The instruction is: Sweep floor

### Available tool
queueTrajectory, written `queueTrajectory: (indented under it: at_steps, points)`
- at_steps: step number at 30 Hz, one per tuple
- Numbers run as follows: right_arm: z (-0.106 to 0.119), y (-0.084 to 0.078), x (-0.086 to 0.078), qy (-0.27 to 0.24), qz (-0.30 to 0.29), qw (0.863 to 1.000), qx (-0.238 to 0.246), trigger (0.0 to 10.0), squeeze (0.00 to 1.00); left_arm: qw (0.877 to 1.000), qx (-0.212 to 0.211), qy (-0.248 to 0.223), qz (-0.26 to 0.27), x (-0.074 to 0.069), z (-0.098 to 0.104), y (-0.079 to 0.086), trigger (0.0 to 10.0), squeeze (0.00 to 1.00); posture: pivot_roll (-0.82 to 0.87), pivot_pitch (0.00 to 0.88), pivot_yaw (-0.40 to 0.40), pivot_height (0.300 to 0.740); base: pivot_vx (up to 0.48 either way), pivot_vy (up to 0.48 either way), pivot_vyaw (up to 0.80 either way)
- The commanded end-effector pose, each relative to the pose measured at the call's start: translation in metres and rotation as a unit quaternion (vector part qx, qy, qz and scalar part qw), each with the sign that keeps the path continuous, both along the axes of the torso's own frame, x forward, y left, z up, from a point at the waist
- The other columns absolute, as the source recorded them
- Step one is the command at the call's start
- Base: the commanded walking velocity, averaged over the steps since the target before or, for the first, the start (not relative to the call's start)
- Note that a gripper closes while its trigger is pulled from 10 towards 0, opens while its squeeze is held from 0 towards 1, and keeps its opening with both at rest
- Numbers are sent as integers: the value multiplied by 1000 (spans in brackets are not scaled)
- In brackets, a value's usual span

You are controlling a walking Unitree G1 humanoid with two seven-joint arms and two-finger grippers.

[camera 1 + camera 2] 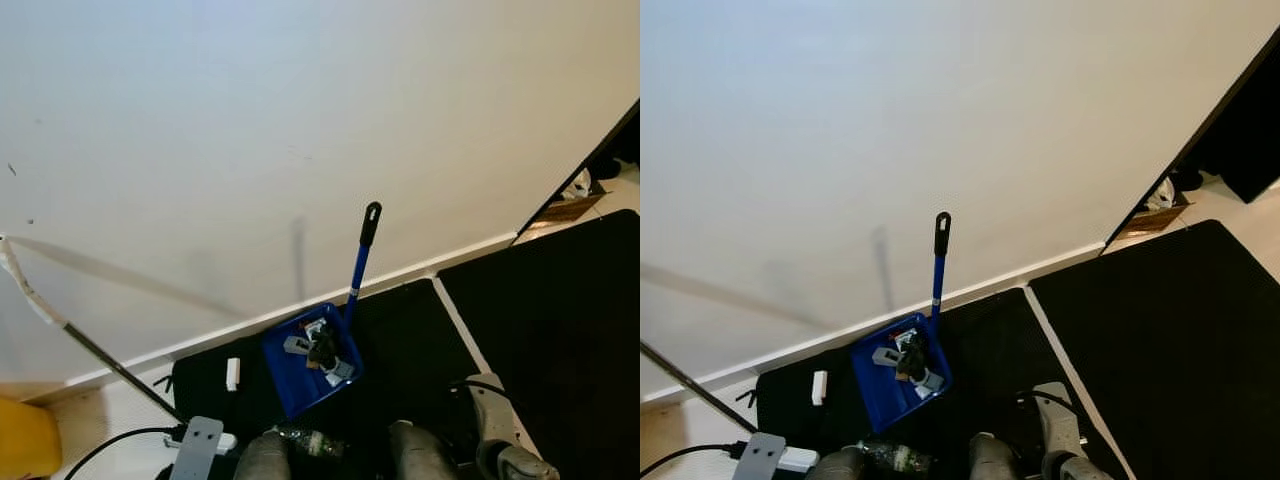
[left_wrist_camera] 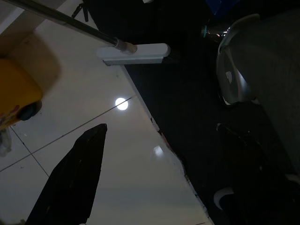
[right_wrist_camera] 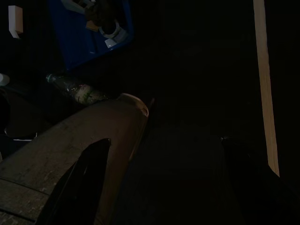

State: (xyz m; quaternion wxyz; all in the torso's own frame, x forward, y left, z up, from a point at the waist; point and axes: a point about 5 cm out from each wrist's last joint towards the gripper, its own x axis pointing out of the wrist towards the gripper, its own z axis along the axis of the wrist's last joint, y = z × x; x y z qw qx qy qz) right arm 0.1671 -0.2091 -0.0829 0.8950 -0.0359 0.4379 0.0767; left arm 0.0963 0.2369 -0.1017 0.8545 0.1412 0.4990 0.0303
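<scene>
Well ahead of my grippers, blue plastic dustpan (image 1: 305, 368) with upright blue handle, holding debris, on black floor mat (image 1: 420, 340) by white wall, both arms hanging low, finger spread unclear.

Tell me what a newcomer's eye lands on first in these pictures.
First, the blue dustpan on the black floor mat by the wall's white baseboard, already holding swept-up scraps, its long blue handle standing up against the big pale wall. Next, a plastic bottle lying on the mat just in front of the pan, and a small white block on the mat to the pan's left.
</scene>
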Motion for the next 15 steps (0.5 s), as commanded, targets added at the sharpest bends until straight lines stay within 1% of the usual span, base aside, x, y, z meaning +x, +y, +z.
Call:
queueTrajectory:
  at_steps: [1, 15]
  points:
    - [-4, -2, -8, 16, -2, 1000, -1, 10000, 0, 1000, -7, 14, -1, -9, -3, -5, 10000, 0, 12, 146, -36, 740, 0, 0, 0]
    - [-4, -3, -8, 16, -5, 1000, -1, 10000, 0, 1000, -9, 13, 1, -8, -3, -5, 10000, 0, 11, 146, -36, 740, 0, 0, 0]
